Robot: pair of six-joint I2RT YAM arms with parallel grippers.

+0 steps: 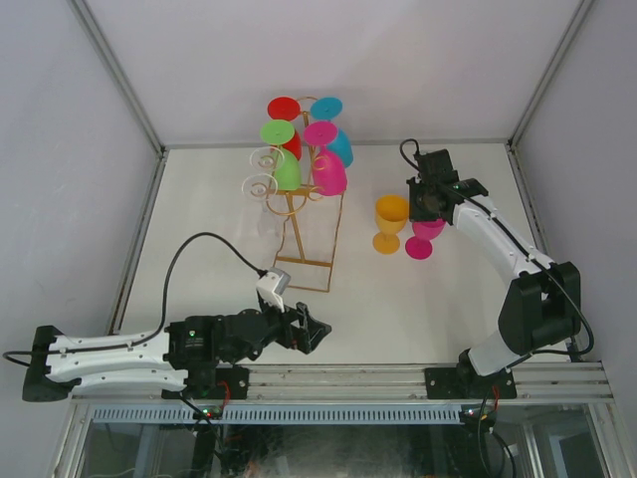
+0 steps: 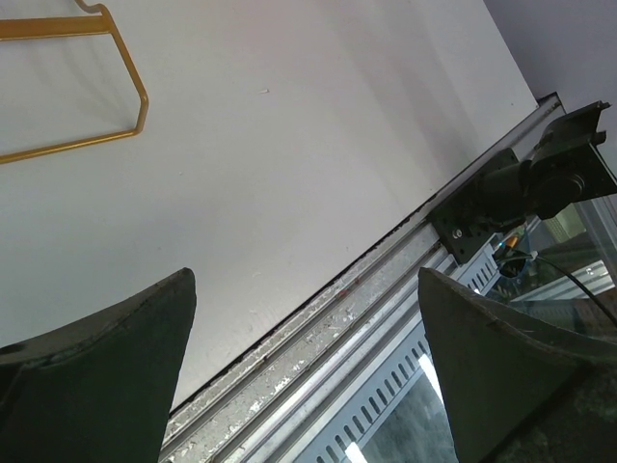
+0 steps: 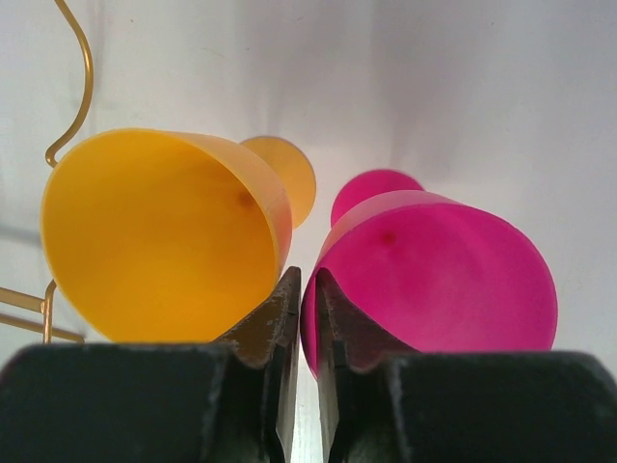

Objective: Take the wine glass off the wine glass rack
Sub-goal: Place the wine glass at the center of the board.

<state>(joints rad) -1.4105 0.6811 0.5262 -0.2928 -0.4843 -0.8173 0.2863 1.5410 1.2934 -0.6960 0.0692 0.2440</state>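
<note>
The right hand, clamped on the rim of the magenta wine glass, holds it upright directly below, beside the orange glass and right of the wine glass rack; the left hand, farther off, gapes apart.

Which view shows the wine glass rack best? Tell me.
Top external: the wine glass rack shows from base to top. Left wrist catches only a base corner; right wrist only a hook curl and some frame bars at the left edge.

Mid table, hanging glasses on the wine glass rack; right of it, first standing glass, then second standing glass
</note>
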